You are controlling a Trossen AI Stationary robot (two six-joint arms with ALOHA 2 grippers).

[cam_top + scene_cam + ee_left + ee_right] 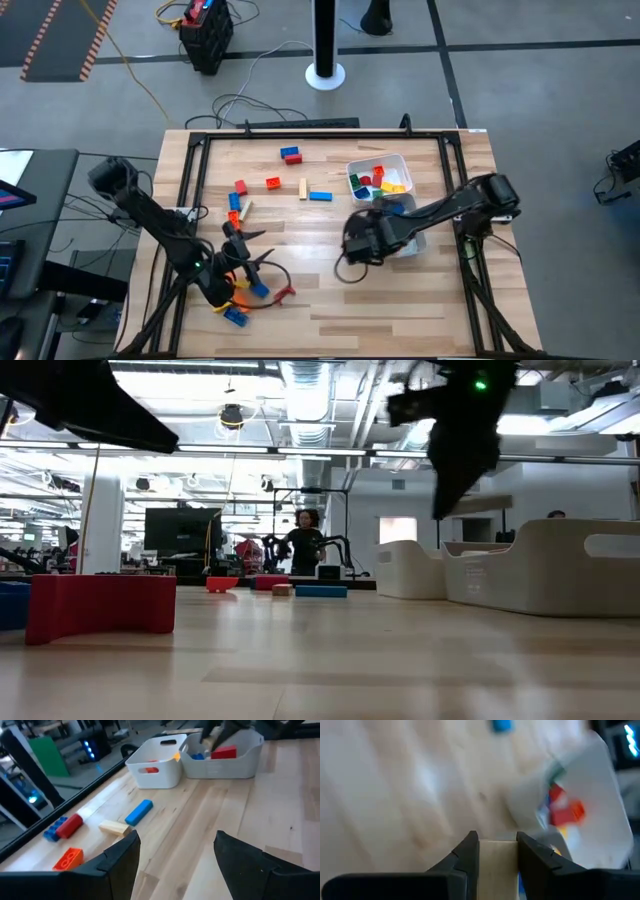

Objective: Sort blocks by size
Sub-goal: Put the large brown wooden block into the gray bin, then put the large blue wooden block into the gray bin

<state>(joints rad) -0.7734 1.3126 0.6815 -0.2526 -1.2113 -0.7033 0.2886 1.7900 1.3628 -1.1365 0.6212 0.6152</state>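
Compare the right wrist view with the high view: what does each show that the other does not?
Only the right wrist view shows the tan block pinched between the right gripper's fingers. Only the high view shows the left gripper open over the near-left blocks, with loose blocks such as the blue bar mid-table. Both show the white tub holding mixed coloured blocks.

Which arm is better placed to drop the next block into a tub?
The right. The right gripper is shut on a tan block next to the clear tub. The left gripper is open and empty, over the near-left block cluster, far from both tubs.
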